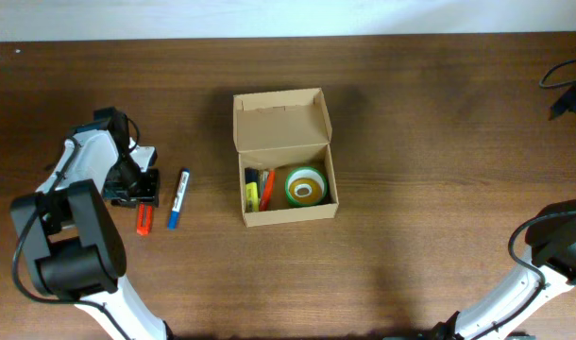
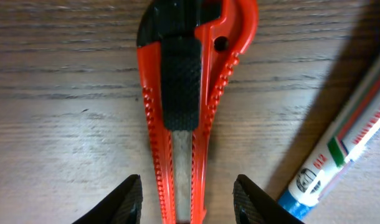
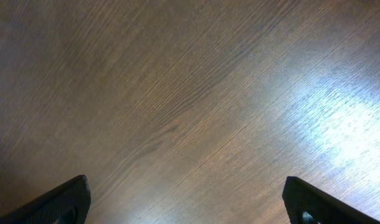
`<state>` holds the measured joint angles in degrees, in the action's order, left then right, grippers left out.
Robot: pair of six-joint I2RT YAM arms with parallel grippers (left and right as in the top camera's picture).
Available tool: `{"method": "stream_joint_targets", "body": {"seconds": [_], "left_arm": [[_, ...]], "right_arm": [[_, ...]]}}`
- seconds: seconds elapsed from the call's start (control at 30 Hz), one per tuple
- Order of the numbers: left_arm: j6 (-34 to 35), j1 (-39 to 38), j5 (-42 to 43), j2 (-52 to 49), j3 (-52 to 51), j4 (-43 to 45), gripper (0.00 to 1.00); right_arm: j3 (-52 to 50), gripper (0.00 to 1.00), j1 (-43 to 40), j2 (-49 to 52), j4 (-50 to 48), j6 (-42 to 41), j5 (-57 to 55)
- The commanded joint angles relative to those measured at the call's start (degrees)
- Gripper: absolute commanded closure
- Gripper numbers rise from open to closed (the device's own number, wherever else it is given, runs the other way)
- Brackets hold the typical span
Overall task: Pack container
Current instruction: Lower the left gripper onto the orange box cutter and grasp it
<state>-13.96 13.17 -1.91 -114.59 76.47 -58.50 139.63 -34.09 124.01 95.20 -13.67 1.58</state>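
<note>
The tan cardboard container (image 1: 286, 151) stands open mid-table, lid flap up at the back. Inside lie a green and yellow tape roll (image 1: 305, 185) and yellow and orange pens (image 1: 257, 192). A red and black utility knife (image 1: 144, 218) lies on the table left of the box; in the left wrist view (image 2: 184, 93) it runs between my fingers. My left gripper (image 2: 187, 202) is open, one finger on each side of the knife, not touching it. A blue and white marker (image 1: 178, 197) lies just right of the knife (image 2: 339, 146). My right gripper (image 3: 187, 199) is open and empty over bare wood.
The right arm (image 1: 552, 246) sits at the table's right front corner. A black cable (image 1: 567, 85) lies at the far right edge. The dark wooden table (image 1: 420, 123) stretches around the box.
</note>
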Motion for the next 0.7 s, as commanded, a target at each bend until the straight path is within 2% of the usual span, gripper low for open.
{"method": "stream_joint_targets", "body": {"seconds": [0.0,0.23,0.3,0.33,0.4,0.43,0.67], "left_arm": [[-0.94,-0.17,-0.04,-1.66,-0.48,0.44,0.54],[-0.9,-0.17,-0.7,-3.65,-0.48,0.94,0.55],[-0.9,-0.17,-0.9,-3.8,-0.48,0.98,0.63],[-0.9,-0.17,-0.9,-3.8,-0.48,1.05,0.7],[-0.66,-0.15,-0.9,-3.8,-0.48,1.07,0.91],[-0.42,-0.15,-0.94,-3.8,-0.46,1.11,0.96],[5.77,-0.17,-0.9,-3.78,3.15,-1.14,0.98]], "right_arm": [[-0.15,0.01,-0.07,-1.6,-0.02,-0.07,-0.31],[-0.15,0.01,-0.07,-1.6,-0.02,-0.09,-0.31],[-0.15,0.01,-0.07,-1.6,-0.02,-0.07,-0.31],[-0.15,0.01,-0.07,-1.6,-0.02,-0.07,-0.31],[-0.15,0.01,-0.07,-1.6,-0.02,-0.07,-0.31],[-0.15,0.01,-0.07,-1.6,-0.02,-0.07,-0.31],[-0.15,0.01,-0.07,-1.6,-0.02,-0.07,-0.31]]}}
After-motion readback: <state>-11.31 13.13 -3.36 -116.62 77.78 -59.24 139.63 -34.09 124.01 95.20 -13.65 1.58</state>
